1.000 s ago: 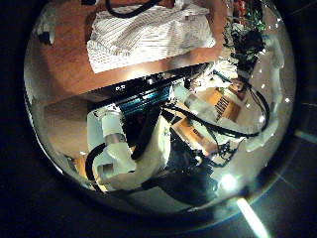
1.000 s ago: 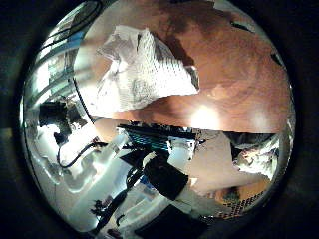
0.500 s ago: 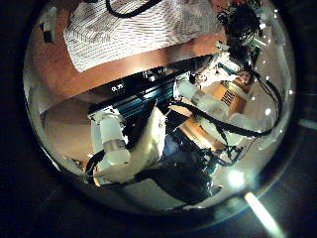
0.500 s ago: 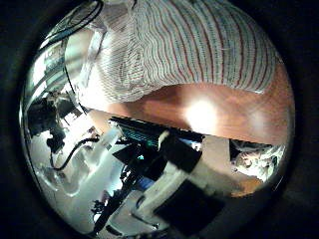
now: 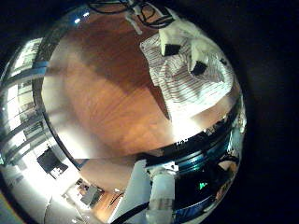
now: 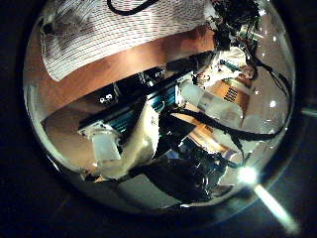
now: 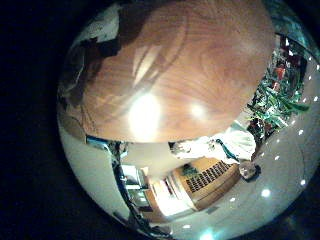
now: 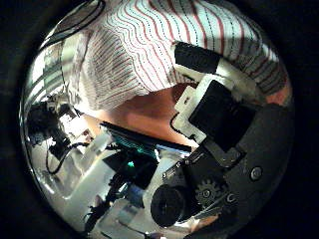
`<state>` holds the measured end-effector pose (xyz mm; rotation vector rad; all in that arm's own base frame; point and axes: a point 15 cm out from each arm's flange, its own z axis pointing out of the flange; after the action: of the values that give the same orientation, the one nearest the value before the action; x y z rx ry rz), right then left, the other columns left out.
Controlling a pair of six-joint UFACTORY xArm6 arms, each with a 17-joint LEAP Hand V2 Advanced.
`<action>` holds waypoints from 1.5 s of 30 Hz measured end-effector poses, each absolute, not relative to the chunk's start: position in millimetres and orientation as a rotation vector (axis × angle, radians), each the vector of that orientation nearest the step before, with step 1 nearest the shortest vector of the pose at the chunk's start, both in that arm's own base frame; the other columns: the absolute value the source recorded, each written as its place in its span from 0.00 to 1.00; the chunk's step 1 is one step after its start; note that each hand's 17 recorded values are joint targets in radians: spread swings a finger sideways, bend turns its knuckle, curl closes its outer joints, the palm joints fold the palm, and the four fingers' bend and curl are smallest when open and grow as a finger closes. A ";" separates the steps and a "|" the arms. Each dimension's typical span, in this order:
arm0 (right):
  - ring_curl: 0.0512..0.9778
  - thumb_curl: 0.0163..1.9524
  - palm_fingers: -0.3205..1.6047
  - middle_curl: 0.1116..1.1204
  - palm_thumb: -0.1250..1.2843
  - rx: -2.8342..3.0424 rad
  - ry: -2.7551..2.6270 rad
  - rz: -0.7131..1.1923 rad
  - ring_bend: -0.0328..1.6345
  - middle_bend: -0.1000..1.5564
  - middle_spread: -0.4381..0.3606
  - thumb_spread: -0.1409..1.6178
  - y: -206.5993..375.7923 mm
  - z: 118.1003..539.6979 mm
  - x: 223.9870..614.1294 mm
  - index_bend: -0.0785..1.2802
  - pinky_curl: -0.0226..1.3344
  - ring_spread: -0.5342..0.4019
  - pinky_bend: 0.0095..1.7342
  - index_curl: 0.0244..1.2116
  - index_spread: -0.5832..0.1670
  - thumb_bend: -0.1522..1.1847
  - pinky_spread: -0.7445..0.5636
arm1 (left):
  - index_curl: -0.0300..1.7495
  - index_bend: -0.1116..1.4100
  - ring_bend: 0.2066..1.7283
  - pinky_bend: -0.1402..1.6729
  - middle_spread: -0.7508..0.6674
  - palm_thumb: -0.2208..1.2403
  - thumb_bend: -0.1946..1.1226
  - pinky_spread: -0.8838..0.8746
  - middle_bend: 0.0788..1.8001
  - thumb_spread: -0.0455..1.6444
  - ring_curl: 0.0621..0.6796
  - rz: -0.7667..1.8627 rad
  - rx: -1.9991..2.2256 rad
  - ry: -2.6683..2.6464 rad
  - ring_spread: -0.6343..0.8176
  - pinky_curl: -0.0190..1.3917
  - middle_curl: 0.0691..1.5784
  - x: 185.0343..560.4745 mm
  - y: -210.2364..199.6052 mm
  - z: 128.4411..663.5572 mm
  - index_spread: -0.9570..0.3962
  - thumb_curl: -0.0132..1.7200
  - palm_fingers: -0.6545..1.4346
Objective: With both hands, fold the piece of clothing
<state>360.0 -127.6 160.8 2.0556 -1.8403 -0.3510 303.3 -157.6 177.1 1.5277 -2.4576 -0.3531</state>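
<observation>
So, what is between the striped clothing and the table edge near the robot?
Only bare wooden table: in the left little finger side palm view, nothing lies between the striped clothing and that edge. The left thumb side palm view shows the same bare strip.

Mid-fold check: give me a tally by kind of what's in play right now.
Striped cloth garment: 1
Wooden table: 1
Robot hands: 2, left hand and right hand
Total: 4

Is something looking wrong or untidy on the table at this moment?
Only the striped garment: it lies rumpled and bunched near the edge of the wooden table, not flat. Nothing looks spilled or damaged.
</observation>
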 end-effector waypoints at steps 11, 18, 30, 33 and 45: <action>0.66 0.27 0.70 0.70 0.79 2.004 -1.978 -0.304 0.85 0.78 0.31 0.74 -174.4 186.6 348.9 0.71 0.57 0.34 0.77 0.70 0.21 0.12 0.39 | 0.31 0.19 0.32 0.30 0.62 0.35 0.21 0.70 0.07 0.85 0.31 -0.373 1.528 -2.451 0.57 0.34 0.26 304.5 -162.5 163.2 0.70 0.15 0.43; 0.69 0.27 0.68 0.73 0.79 2.030 -2.000 -0.230 0.87 0.79 0.32 0.76 -174.8 210.9 354.1 0.72 0.60 0.34 0.77 0.77 0.22 0.11 0.41 | 0.30 0.20 0.31 0.30 0.62 0.36 0.18 0.70 0.07 0.85 0.29 -0.347 1.553 -2.450 0.58 0.33 0.25 315.3 -157.9 174.2 0.70 0.15 0.44; 0.72 0.28 0.68 0.75 0.78 2.320 -1.803 0.067 0.87 0.81 0.32 0.76 -62.5 301.3 387.0 0.70 0.65 0.33 0.76 0.83 0.21 0.11 0.41 | 0.30 0.21 0.29 0.28 0.61 0.39 0.15 0.70 0.06 0.86 0.26 -0.253 1.749 -2.297 0.59 0.31 0.23 348.4 -90.4 194.2 0.69 0.16 0.45; 0.72 0.29 0.68 0.75 0.78 2.371 -1.703 0.112 0.87 0.81 0.33 0.75 -13.8 317.1 390.6 0.70 0.65 0.33 0.76 0.84 0.22 0.10 0.41 | 0.31 0.22 0.29 0.28 0.61 0.40 0.15 0.70 0.06 0.86 0.25 -0.234 1.777 -2.274 0.60 0.31 0.22 350.6 -76.1 197.0 0.69 0.16 0.46; 0.72 0.29 0.70 0.74 0.77 2.350 -1.243 0.127 0.84 0.79 0.32 0.72 155.7 232.6 398.0 0.67 0.67 0.32 0.74 0.86 0.22 0.10 0.40 | 0.31 0.22 0.28 0.27 0.64 0.49 0.19 0.71 0.06 0.92 0.23 -0.179 1.854 -2.209 0.63 0.30 0.21 340.0 -45.6 209.6 0.71 0.17 0.47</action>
<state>398.0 155.7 232.6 2.3505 -1.2435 0.1267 340.0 -45.6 209.6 1.8535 -2.2092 -0.1788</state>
